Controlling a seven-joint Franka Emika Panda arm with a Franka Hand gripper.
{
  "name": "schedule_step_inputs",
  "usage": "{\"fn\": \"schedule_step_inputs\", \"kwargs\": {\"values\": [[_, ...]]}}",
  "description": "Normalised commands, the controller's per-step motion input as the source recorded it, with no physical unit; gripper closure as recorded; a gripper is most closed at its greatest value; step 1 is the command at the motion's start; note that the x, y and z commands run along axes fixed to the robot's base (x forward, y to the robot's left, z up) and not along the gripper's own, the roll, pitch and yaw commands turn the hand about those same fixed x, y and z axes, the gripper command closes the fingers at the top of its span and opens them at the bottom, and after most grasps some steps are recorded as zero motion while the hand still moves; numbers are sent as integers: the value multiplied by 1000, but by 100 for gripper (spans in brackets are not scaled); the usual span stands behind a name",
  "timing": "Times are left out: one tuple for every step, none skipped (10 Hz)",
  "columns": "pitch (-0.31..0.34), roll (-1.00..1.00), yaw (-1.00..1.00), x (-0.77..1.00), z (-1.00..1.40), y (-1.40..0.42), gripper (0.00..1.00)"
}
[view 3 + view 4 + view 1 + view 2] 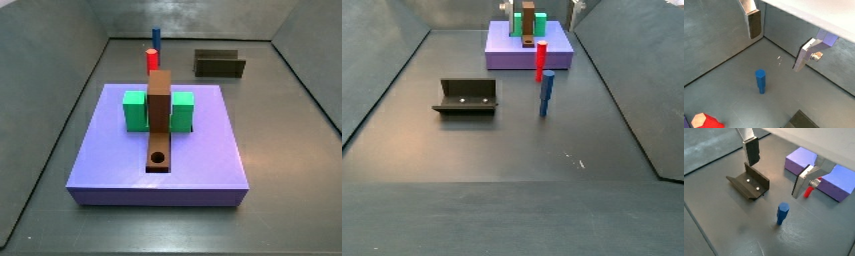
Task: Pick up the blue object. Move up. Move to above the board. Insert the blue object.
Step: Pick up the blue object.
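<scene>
Blue object (782,213) stood upright on tabletop (724,228), near fixture (749,184) and red peg (540,60). Tool (779,171) hovered above it, fingers (751,151) spread wide, empty. Judged best approach: centre over peg, descend vert., close w/o tipping it.

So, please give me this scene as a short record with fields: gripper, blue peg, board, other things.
gripper: gripper open, above the floor, holding nothing
blue object: blue object upright on the floor, below the gripper, not gripped
board: board lying on the purple slab, round hole empty
red peg: red peg upright, between blue object and slab
green block: green block on each side of the board
fixture: fixture on the floor
</scene>
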Motion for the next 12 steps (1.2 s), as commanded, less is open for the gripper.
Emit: {"fn": "schedule_step_inputs", "kwargs": {"values": [[0,-4,0,0,0,0,0],[0,-4,0,0,0,0,0],[0,-13,0,0,-17,-9,0],[0,-41,0,126,-166,-20,0],[0,-30,0,91,-391,-60,0],[-40,-20,-9,0,-586,-43,0],[-17,0,-11,0,-557,-29,0],[0,-19,0,0,-357,0,0],[-4,-53,0,-129,-126,0,0],[-27,0,-34,-329,-31,-14,0],[-20,0,-14,-286,-54,-29,0],[-16,0,-6,-203,-74,-69,0]]}}
